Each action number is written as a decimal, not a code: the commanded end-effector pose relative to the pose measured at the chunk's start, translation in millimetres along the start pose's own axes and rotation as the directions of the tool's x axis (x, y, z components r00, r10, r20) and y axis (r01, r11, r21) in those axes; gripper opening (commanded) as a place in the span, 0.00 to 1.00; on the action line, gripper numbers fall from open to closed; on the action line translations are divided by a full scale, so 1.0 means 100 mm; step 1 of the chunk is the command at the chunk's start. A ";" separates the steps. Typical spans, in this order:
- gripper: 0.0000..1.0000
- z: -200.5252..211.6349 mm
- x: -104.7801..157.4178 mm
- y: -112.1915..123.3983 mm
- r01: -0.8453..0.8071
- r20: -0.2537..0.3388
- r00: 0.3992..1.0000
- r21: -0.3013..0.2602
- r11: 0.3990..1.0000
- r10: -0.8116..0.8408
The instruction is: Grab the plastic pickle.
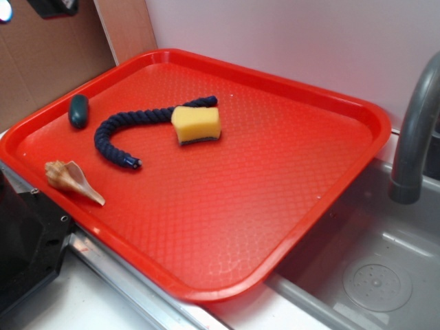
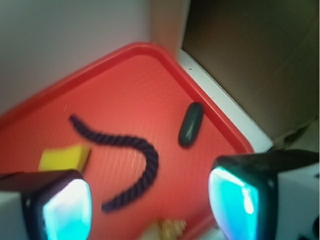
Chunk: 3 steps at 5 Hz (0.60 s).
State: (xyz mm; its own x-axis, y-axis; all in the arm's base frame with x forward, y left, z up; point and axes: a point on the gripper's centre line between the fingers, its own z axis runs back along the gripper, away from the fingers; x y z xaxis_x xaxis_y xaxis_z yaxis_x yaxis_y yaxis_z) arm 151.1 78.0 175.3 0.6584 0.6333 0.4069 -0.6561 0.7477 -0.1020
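I've got the gripper point(image 2: 150, 207) hanging high with its fingers point(image 2: 67, 210) spread wide and empty, so the whole tray point(image 2: 165, 55) shows. The pickle point(image 2: 191, 124) lies loose near the tray's corner rim, just clear of the rope point(image 2: 130, 145), so it looks like an easy drop-in.

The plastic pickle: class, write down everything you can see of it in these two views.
The plastic pickle is a small, smooth, dark teal-green oval that looks like glossy moulded plastic, in one piece. It lies flat on the red tray, close to the raised rim near one corner. Nothing but the tray touches it: the dark-blue rope lies apart beside it, and the gripper is open above the tray, well clear.
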 end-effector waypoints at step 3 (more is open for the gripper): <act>1.00 -1.13 0.26 0.39 -0.252 -0.152 0.950 0.135 0.958 0.272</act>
State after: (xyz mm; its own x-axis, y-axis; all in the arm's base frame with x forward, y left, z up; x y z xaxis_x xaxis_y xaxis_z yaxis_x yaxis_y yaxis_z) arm 189.2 136.4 69.5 0.5111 0.8396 0.1837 -0.8463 0.5290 -0.0630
